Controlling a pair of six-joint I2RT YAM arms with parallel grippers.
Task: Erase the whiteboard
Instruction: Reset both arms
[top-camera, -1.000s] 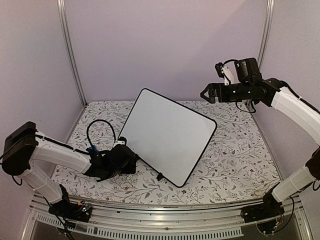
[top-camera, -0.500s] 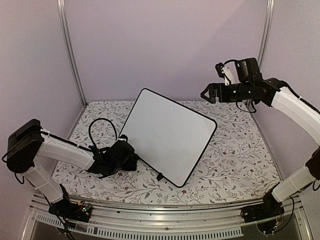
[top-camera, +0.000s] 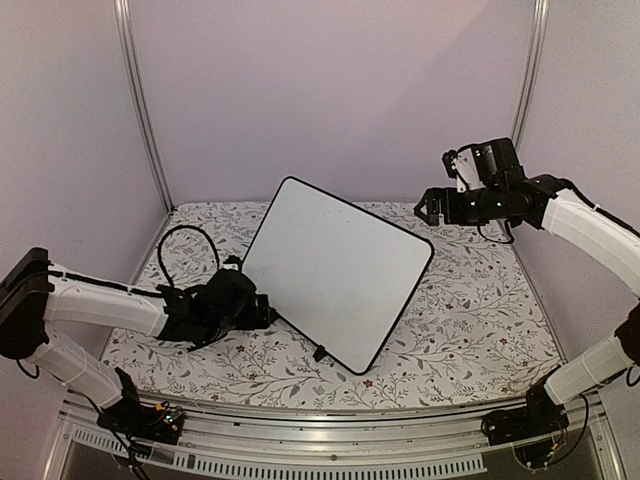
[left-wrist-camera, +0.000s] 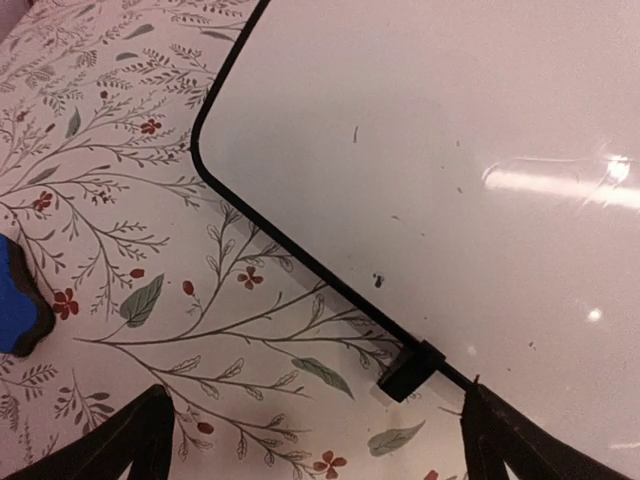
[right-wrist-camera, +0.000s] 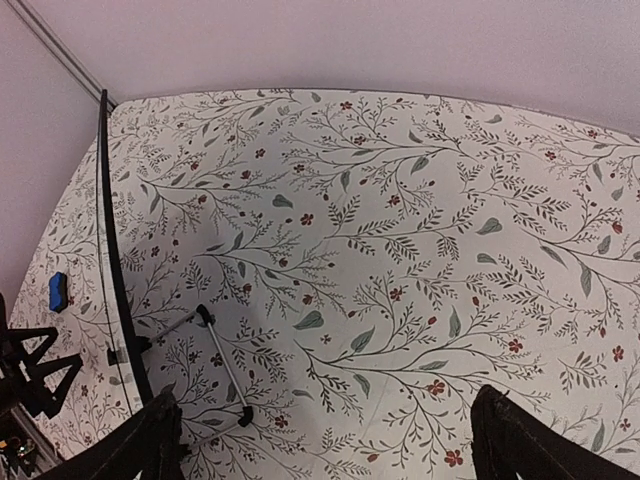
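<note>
left arm (top-camera: 105, 302): low, reaching forward | left gripper (top-camera: 262, 310): jaws wide, empty | right arm (top-camera: 590, 222): raised, elbow bent | right gripper (top-camera: 424, 208): jaws wide, empty

The whiteboard (left-wrist-camera: 450, 150) ahead of the left hand (left-wrist-camera: 315, 445) looked smooth and glossy, catching bright streaks of light. The tabletop (left-wrist-camera: 120, 200) beneath the hand was a matt, flower-printed covering. The blue eraser (left-wrist-camera: 14, 300) to its left looked soft and dull.

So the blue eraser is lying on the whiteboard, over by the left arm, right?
Not quite. The blue eraser lies on the flowered tablecloth, off the whiteboard, over by the left arm. The left wrist view shows it.
</note>
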